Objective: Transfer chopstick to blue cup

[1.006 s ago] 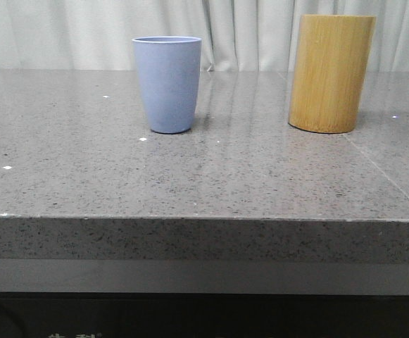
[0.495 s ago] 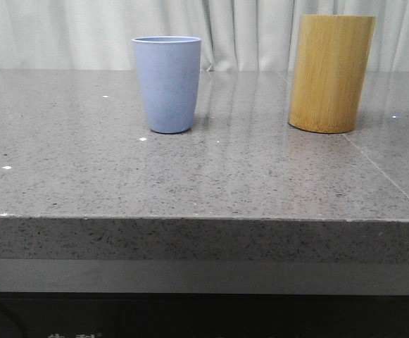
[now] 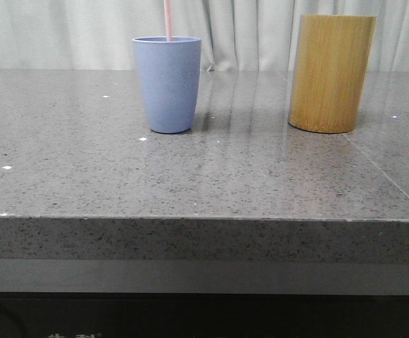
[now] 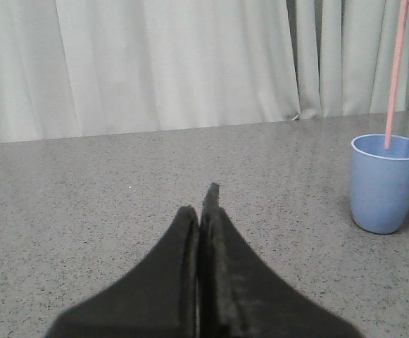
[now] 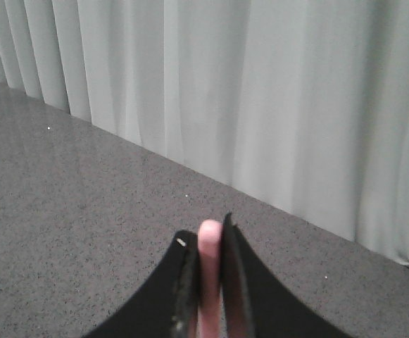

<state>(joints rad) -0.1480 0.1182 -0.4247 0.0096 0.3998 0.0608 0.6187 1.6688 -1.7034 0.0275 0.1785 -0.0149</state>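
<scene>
- Chopstick (image 3: 167,20) is hanging upright over the blue cup (image 3: 167,84), its lower end dipping just past the rim in the front view. From my left wrist camera the tip sits inside the mouth, near the far wall.
- Progress-wise I'd say most of the transfer is done: the stick is lined up with the cup and partly in. What's left is lowering it the rest of the way and letting go (can't tell how deep the tip is, the cup wall hides it).
- My right gripper (image 5: 205,282) is clamped on the chopstick, the pale pink end poking up between the two dark fingers.
- My left gripper (image 4: 200,218) is pinched together with nothing in it, parked low over the table (image 3: 84,183) and well apart from the cup.
- Materials: the stick is thin, straight, smooth, salmon pink, so it'll probably lean on the rim once released.
- Cup is matte periwinkle, handleless, tapering to a narrower base. It looks light, so it might tip if I nudge it.
- Bamboo holder (image 3: 331,73) stands off to the right, taller, straight-sided, with vertical grain.
- Table is grey speckled stone, polished enough to show faint reflections.
</scene>
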